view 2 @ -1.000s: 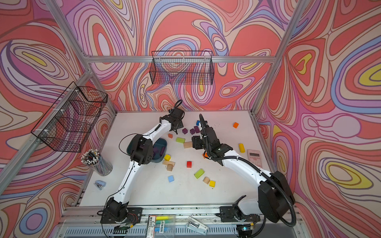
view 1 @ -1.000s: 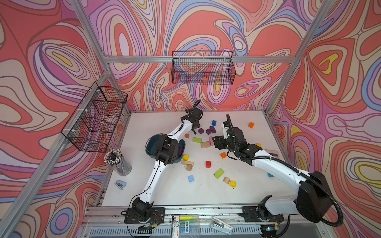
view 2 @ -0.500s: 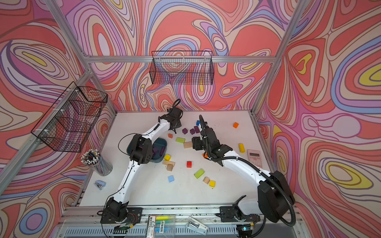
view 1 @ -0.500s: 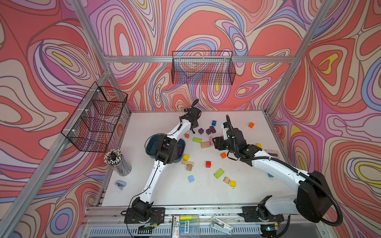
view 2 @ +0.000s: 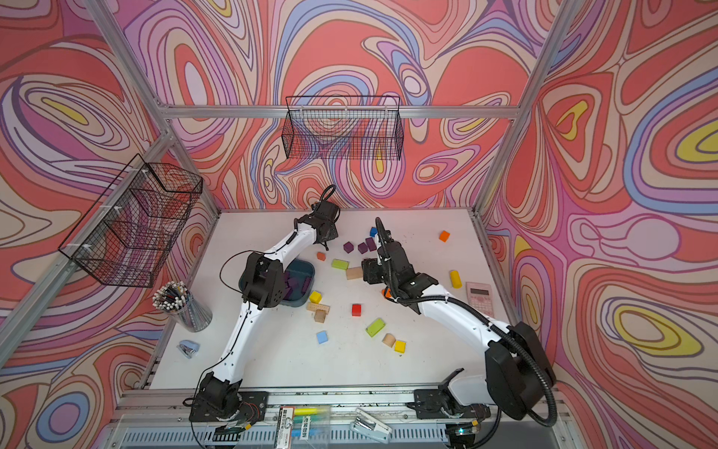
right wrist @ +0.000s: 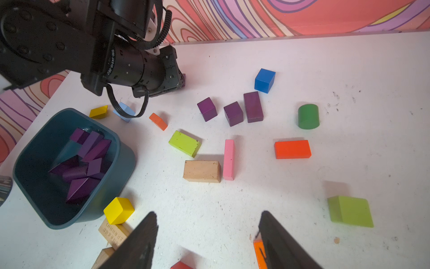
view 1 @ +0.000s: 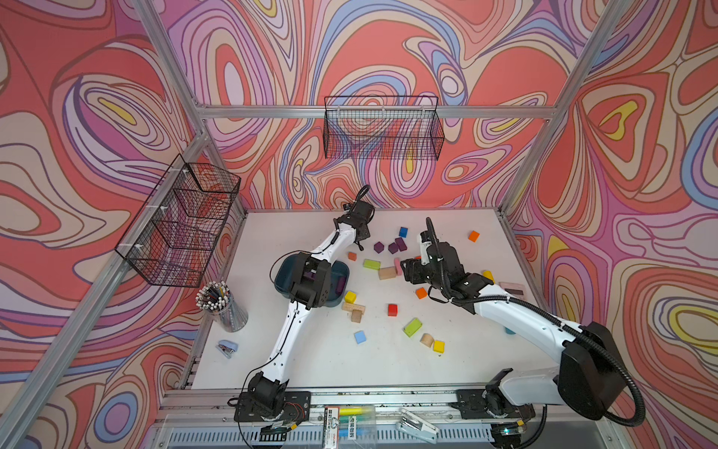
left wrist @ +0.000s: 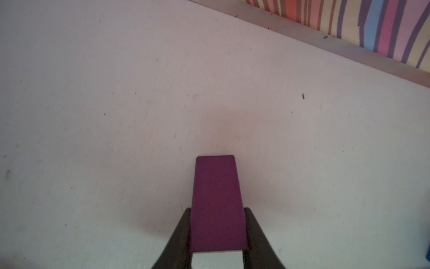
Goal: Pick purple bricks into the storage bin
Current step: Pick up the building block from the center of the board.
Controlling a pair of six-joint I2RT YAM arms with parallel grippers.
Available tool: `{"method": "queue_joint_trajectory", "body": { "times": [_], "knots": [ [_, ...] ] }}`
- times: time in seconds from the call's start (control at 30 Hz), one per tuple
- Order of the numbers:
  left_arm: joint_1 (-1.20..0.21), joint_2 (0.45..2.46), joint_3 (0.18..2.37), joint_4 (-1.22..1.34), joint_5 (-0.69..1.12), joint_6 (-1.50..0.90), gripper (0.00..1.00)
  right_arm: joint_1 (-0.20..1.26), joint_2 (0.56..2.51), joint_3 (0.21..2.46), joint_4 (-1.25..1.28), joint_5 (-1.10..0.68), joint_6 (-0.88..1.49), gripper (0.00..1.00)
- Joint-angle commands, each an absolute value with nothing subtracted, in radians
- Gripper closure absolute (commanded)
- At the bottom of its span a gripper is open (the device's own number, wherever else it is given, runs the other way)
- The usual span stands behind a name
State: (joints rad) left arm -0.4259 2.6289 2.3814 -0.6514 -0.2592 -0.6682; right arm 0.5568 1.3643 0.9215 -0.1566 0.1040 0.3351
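Observation:
In the left wrist view my left gripper (left wrist: 217, 209) is shut on a purple brick (left wrist: 216, 186), a cuboid that sticks out past the fingertips over the white table near the back wall. Both top views show this gripper (view 1: 360, 241) (view 2: 325, 243) at the far back of the table. Three more purple bricks (right wrist: 207, 109) (right wrist: 233, 113) (right wrist: 253, 106) lie together just to the right of it. The teal storage bin (right wrist: 125, 163) (view 1: 342, 272) holds several purple bricks (right wrist: 88, 163). My right gripper (right wrist: 208, 213) (view 1: 406, 268) hangs open over bare table, holding nothing.
Scattered blocks: blue cube (right wrist: 264, 80), green cylinder (right wrist: 308, 116), orange cuboid (right wrist: 292, 149), pink slab (right wrist: 229, 159), wooden block (right wrist: 202, 171), lime block (right wrist: 184, 143), yellow cube (right wrist: 118, 210). A pen cup (view 1: 223, 307) and stapler (view 1: 227, 348) stand left, a calculator (view 2: 480, 297) right. Wire baskets (view 1: 382, 134) (view 1: 178, 225) hang on the walls.
My left gripper has closed onto the purple brick at the back of the table. The right arm has stayed where it was.

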Motion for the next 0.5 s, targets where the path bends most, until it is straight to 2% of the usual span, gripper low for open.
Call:
{"method": "queue_joint_trajectory", "body": {
  "times": [0.0,0.2,0.47],
  "knots": [
    [-0.419,2.522,2.302,-0.647,-0.273,-0.628,0.74,0.552,1.373,0.913,-0.136,0.104,0.345,0.28],
    [-0.407,2.393,2.139,-0.61,-0.272,-0.595,0.74,0.552,1.373,0.913,-0.128,0.094,0.355,0.28],
    [-0.405,2.328,2.095,-0.657,-0.248,-0.571,0.75,0.552,1.352,0.907,-0.131,0.088,0.367,0.29]
  ]
}}
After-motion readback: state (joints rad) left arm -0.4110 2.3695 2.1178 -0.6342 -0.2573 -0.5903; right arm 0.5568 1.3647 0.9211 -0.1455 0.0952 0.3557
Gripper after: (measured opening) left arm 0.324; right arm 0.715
